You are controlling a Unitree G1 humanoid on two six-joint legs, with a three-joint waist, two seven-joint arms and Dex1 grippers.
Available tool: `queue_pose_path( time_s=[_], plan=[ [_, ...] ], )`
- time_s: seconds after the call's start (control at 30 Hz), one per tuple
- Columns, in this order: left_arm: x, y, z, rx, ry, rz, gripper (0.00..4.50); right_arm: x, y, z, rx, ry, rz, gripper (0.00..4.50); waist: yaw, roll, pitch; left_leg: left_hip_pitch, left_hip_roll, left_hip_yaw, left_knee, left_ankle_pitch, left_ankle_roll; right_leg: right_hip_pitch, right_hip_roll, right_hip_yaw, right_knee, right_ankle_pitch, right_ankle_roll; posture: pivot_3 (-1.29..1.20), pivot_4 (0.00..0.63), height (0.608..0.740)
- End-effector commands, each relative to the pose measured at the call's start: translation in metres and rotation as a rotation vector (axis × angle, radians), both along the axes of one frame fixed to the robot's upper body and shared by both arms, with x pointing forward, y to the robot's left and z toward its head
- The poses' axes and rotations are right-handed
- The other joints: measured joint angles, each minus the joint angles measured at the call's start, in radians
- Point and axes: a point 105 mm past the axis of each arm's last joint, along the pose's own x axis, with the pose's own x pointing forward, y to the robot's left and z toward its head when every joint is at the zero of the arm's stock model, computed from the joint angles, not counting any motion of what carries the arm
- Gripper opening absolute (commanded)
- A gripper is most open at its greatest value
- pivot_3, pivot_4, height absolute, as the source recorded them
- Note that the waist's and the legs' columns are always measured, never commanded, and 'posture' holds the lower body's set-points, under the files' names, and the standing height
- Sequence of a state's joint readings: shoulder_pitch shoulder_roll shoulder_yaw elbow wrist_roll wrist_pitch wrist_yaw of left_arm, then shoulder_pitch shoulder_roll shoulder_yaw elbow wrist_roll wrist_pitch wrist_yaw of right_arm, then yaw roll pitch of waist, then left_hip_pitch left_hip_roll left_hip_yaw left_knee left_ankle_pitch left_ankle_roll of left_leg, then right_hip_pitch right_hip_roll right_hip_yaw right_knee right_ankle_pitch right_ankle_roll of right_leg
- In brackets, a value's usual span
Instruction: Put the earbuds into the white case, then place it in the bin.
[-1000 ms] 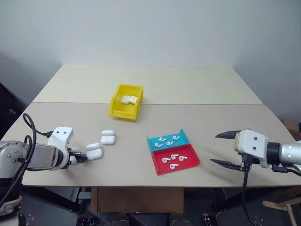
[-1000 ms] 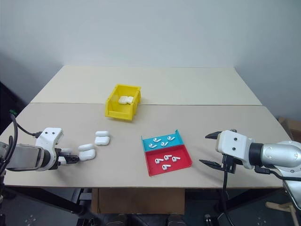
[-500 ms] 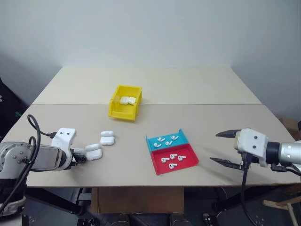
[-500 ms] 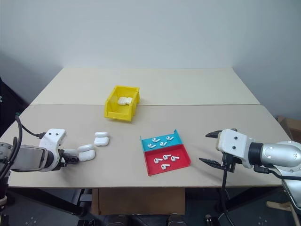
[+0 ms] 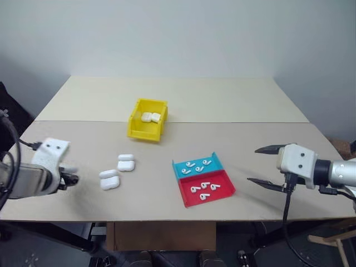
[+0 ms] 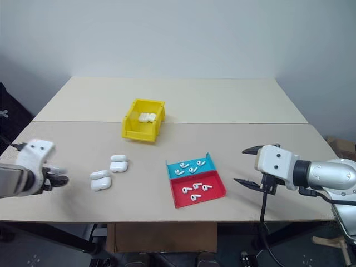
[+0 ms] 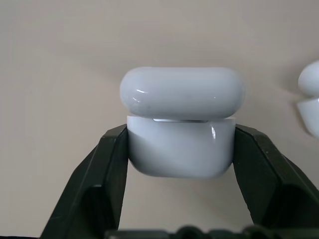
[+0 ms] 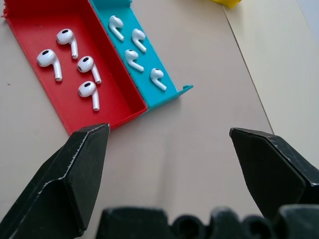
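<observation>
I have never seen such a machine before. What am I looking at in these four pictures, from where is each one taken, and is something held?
This is a humanoid robot with two arms, working at a beige table. Two pictures come from cameras in its head, looking down over both arms. The other two come from a camera on each wrist, looking along that arm's two black fingers.

On the table are a yellow bin with white cases inside, two open white cases, and a blue tray and a red tray, each with four small earbuds.

The right gripper is open and empty, beside the trays. The left wrist picture shows a white case between the fingers. Yet the head pictures show the left gripper apart from both cases, so it holds another one.
</observation>
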State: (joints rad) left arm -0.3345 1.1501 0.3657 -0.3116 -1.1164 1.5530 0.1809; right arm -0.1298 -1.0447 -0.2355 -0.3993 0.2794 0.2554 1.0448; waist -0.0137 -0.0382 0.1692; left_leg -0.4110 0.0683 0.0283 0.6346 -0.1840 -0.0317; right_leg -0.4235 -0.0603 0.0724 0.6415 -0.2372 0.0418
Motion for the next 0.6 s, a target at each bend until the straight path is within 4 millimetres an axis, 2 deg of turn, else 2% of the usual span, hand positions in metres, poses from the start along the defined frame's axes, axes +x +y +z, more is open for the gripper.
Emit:
queue_pose_path(
  time_s=[0.03, 0.1, 0.17, 0.23, 0.3, 0.33, 0.4, 0.47, 0.6],
  plan=[
    [0.008, -0.023, 0.044, -0.018, -0.241, -0.162, 2.79, 0.000, 0.004, 0.016, 0.004, -0.070, 0.034, 4.50, 0.003, 0.000, 0.000, 0.000, 0.000, 0.000, 0.000, 0.000, 0.000, 0.000, 0.000, 0.000, 0.000, -0.001, -0.002, 0.00, 0.150, 0.740],
    [0.014, -0.054, 0.061, -0.052, -0.450, -0.338, 2.79, -0.001, 0.008, 0.020, 0.001, -0.083, 0.055, 4.50, 0.005, 0.000, 0.000, 0.000, 0.000, 0.000, 0.000, 0.000, 0.000, 0.001, 0.000, 0.000, -0.001, -0.002, -0.004, 0.00, 0.150, 0.740],
    [0.013, -0.083, 0.056, -0.106, -0.462, -0.506, 2.79, -0.001, 0.013, 0.024, 0.005, -0.094, 0.074, 4.50, 0.005, 0.000, 0.000, 0.000, 0.000, 0.000, 0.000, 0.000, 0.000, 0.002, -0.001, 0.000, -0.001, -0.001, -0.005, 0.00, 0.150, 0.740],
    [0.011, -0.115, 0.055, -0.121, -0.606, -0.680, 2.79, -0.002, 0.017, 0.026, 0.019, -0.076, 0.088, 4.50, 0.002, 0.001, -0.001, 0.000, 0.000, 0.000, 0.001, 0.000, 0.000, 0.002, -0.001, 0.000, -0.001, 0.000, -0.007, 0.00, 0.150, 0.740],
    [0.005, -0.137, 0.040, -0.183, -0.580, -0.810, 2.79, -0.005, 0.020, 0.026, 0.006, -0.049, 0.104, 4.50, 0.002, 0.000, 0.000, 0.000, 0.000, 0.001, 0.001, 0.000, 0.000, 0.002, -0.001, 0.000, -0.001, 0.000, -0.007, 0.00, 0.150, 0.740],
    [0.004, -0.147, 0.038, -0.197, -0.646, -0.856, 2.79, -0.007, 0.021, 0.024, -0.018, -0.006, 0.113, 4.50, 0.000, 0.000, 0.000, -0.001, 0.000, 0.000, 0.001, 0.000, 0.000, 0.002, 0.000, 0.000, -0.001, 0.001, -0.006, 0.00, 0.150, 0.740],
    [-0.002, -0.164, 0.036, -0.218, -0.836, -0.943, 2.79, -0.011, 0.023, 0.024, -0.070, 0.028, 0.141, 4.50, -0.001, 0.004, -0.001, -0.001, 0.000, 0.001, 0.001, 0.000, 0.000, 0.002, 0.000, 0.001, -0.001, 0.003, -0.003, 0.00, 0.150, 0.740],
    [-0.008, -0.175, 0.028, -0.296, -0.937, -1.018, 2.79, -0.015, 0.028, 0.025, -0.124, 0.049, 0.175, 4.50, -0.002, 0.004, -0.001, -0.001, 0.000, 0.002, 0.001, 0.000, 0.001, 0.002, 0.000, 0.001, -0.002, 0.003, -0.003, 0.00, 0.150, 0.740],
    [-0.009, -0.183, 0.002, -0.362, -0.977, -1.128, 2.79, -0.018, 0.043, 0.024, -0.199, 0.063, 0.243, 4.50, -0.001, 0.004, -0.001, 0.000, 0.000, 0.001, 0.003, 0.000, 0.001, 0.002, 0.000, 0.001, 0.000, 0.002, -0.002, 0.00, 0.150, 0.740]
  ],
)
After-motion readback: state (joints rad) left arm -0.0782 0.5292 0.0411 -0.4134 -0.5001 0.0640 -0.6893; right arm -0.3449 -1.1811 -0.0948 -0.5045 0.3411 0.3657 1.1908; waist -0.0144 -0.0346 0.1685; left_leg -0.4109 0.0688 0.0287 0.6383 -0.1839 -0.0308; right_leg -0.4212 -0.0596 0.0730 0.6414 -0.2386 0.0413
